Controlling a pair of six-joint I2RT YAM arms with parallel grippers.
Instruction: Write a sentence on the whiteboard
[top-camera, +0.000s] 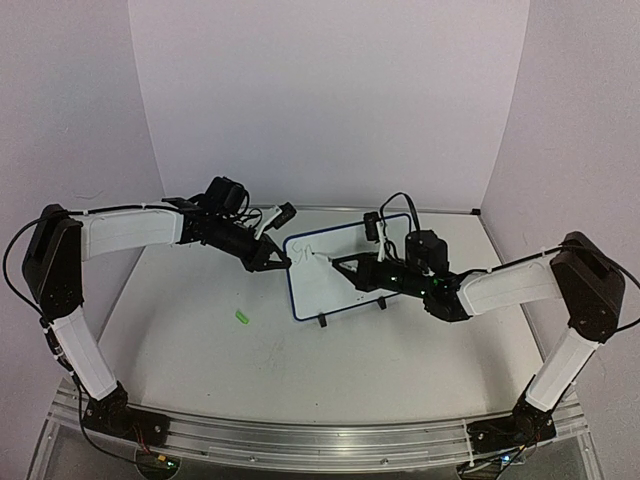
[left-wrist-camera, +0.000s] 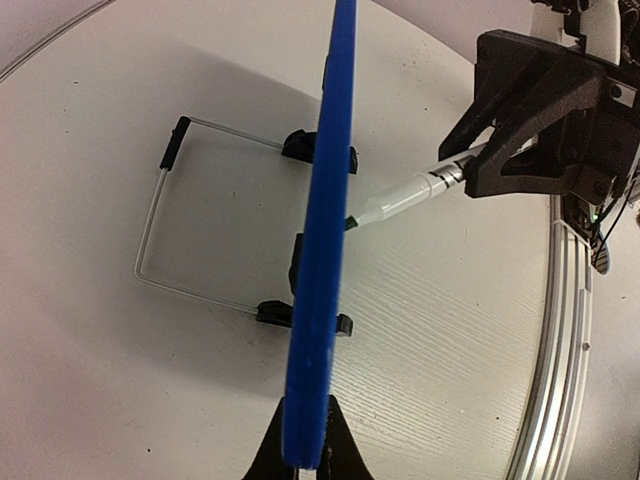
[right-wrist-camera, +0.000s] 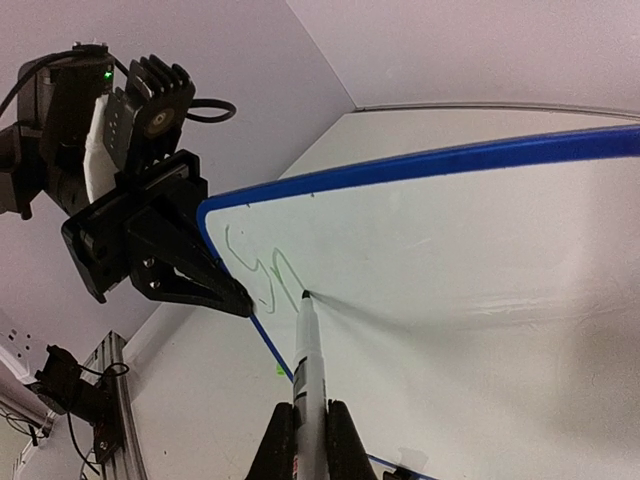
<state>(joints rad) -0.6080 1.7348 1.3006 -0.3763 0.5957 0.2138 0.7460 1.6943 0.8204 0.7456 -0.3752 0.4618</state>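
Right hand (right-wrist-camera: 308, 412) tight around marker (right-wrist-camera: 305, 350), tip against whiteboard (right-wrist-camera: 480, 250) beside green letters (right-wrist-camera: 262, 275).

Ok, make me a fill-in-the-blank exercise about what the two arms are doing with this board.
The left gripper is shut on the ___ frame of the whiteboard.
The right gripper holds a ___ whose tip touches the board.
The strokes written near the board's corner are ___ in colour.
Missing words: blue; marker; green.
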